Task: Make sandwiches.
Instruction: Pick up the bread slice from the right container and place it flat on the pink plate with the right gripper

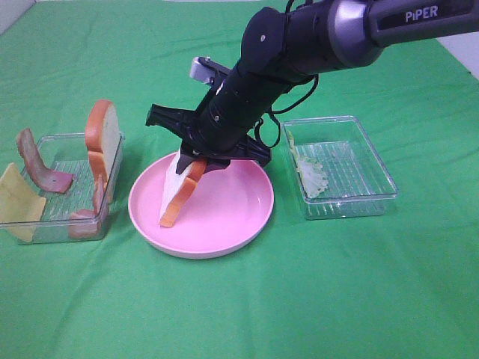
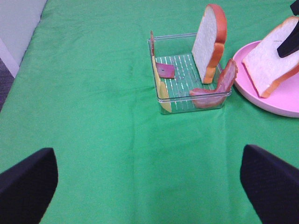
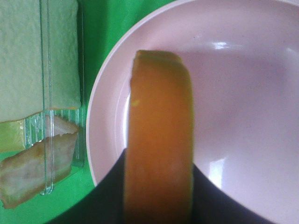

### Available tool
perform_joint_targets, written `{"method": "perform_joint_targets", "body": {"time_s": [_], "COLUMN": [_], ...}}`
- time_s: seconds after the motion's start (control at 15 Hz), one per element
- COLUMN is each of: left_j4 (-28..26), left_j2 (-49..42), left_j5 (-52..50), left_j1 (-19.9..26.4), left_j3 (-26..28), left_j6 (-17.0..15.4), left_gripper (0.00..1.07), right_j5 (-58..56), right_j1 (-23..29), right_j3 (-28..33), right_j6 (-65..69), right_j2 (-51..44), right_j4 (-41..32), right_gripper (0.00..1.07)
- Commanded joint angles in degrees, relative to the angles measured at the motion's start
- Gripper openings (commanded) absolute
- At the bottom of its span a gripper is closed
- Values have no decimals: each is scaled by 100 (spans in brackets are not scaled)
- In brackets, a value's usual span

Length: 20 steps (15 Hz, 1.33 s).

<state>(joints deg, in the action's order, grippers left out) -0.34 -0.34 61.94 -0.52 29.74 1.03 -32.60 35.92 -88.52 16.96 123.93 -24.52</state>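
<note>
Exterior high, two bread slices (image 1: 102,142) (image 1: 178,196), two trays (image 1: 46,229) (image 1: 352,206)

I see a round pink plate (image 1: 232,213) lying flat on a green cloth (image 1: 337,299), glossy, with a raised rim. To the plate's left in the high view I make out a clear ridged tray (image 1: 56,228) just beside its rim, though I cannot tell whether the two touch. To the plate's right is a second clear tray (image 1: 355,176) of the same kind, near it but apart and set slightly further back. The cloth runs under all three, and well beyond the plate, at the far corners, I see a pale surface (image 1: 11,15) past the cloth's edge.
</note>
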Motion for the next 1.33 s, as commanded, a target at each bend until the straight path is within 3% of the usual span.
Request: {"method": "perform_joint_targets", "body": {"time_s": [0.07,0.27,0.33,0.6,0.73,1.07,1.33], "left_j4": [-46,-46,-46,-46,-46,-46,-46], "left_j2": [-80,-80,-80,-80,-80,-80,-80], "left_j5": [-23,-23,-23,-23,-23,-23,-23], "left_j1": [6,6,6,6,6,6,6], "left_j3": [-6,-6,-6,-6,-6,-6,-6], "left_j6": [-29,-29,-29,-29,-29,-29,-29], "left_gripper": [100,100,100,100,100,100,100], "right_j5": [0,-29,-29,-29,-63,-579,-1255], "right_j1": [6,6,6,6,6,6,11], "right_j3": [-34,-34,-34,-34,-34,-52,-390], "right_j6": [-29,-29,-29,-40,-63,-57,-143], "right_j2": [-6,-6,-6,-6,-6,-149,-172], "right_j4": [0,63,63,212,441,1278,1467], "right_gripper": [0,3,11,83,96,96,96]}}
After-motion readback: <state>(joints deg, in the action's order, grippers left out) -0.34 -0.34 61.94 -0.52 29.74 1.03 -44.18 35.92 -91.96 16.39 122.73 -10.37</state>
